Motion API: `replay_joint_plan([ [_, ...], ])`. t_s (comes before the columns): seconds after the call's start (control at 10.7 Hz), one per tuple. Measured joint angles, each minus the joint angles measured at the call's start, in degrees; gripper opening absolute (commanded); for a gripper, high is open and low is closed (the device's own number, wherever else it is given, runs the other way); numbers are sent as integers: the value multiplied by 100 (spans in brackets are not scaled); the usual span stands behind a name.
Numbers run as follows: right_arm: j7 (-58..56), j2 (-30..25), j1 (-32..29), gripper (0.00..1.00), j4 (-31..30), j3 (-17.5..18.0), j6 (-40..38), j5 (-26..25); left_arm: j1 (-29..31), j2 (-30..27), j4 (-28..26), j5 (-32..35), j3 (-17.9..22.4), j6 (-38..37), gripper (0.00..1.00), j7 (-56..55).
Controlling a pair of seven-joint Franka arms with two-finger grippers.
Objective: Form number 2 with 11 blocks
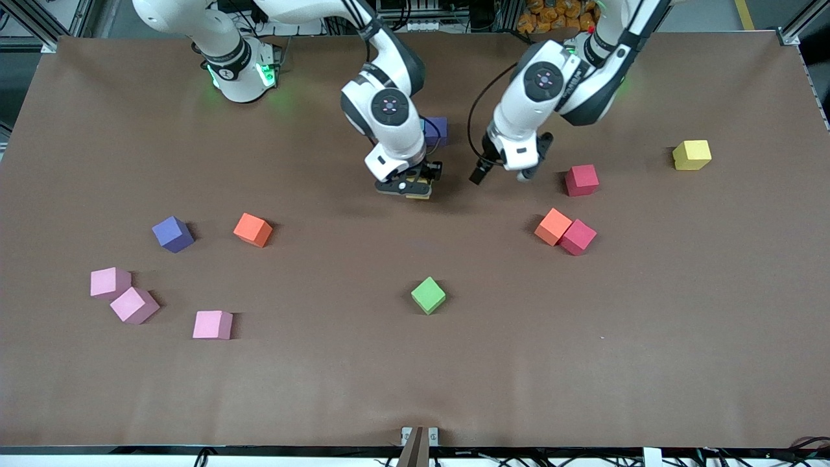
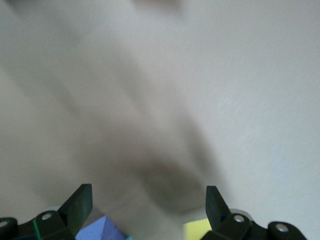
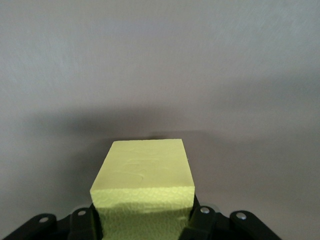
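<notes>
right gripper (image 1: 415,189): clamped on a yellow block (image 3: 143,192), flat face up, near the table (image 1: 415,389) centre
left gripper (image 1: 502,170): spread wide, holding nothing

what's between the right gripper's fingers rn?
A yellow block, clamped in the right gripper low over the table by a purple block. Its underside, and whether it touches the table, is hidden. The left gripper is open, empty.

The right arm covers a small part of a purple block (image 1: 437,130). The yellow block (image 1: 421,192) under the right gripper (image 1: 408,188) barely peeks out. The left wrist view is blurry, and its edge cuts off two blocks.
</notes>
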Motion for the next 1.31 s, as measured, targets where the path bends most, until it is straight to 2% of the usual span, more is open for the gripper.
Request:
replay_joint_plan([
  [0.28,11,537,126,23,741,2,-615,0,19,100,480,4,790,-574,100,752],
  [0.56,115,669,279,23,817,5,-648,2,-19,480,1044,17,1355,-918,100,868],
  [0.75,145,697,380,23,819,8,-652,2,-39,733,1182,81,1597,-922,100,1079],
  [1.31,167,739,569,22,724,14,-694,74,-86,1234,1337,484,1959,-937,100,1198],
])
